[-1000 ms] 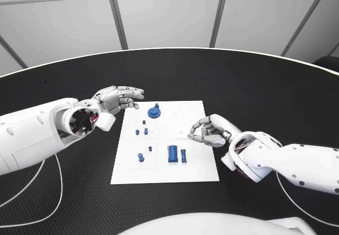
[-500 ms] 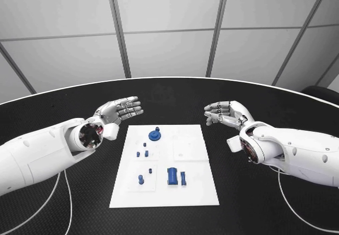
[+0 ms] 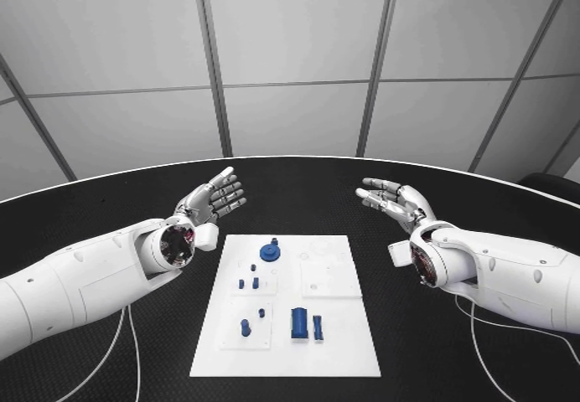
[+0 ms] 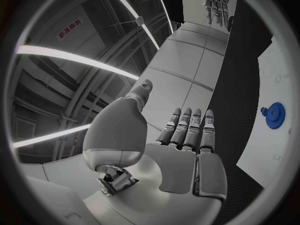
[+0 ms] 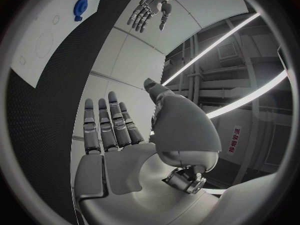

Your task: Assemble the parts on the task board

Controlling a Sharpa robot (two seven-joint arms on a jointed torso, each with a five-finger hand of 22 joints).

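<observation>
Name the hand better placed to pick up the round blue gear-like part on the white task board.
Left hand, likely: the round blue gear-like part stands on its side of the white task board. Both hands are open and raised.

Task board (image 4: 275, 80): cut off by the circle's rim in the left wrist view, likewise in the right wrist view. Small blue parts (image 3: 248, 284): mostly short, peg-like shapes. Bench (image 3: 484, 201): cropped at both side edges.

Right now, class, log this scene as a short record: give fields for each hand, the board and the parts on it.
left hand: open, raised off the table, holds nothing
right hand: open, raised, holds nothing
task board: white, flat on the black table, between the arms
blue gear part: on the board's far end
other blue parts: small pieces on the board's left and near areas
</observation>
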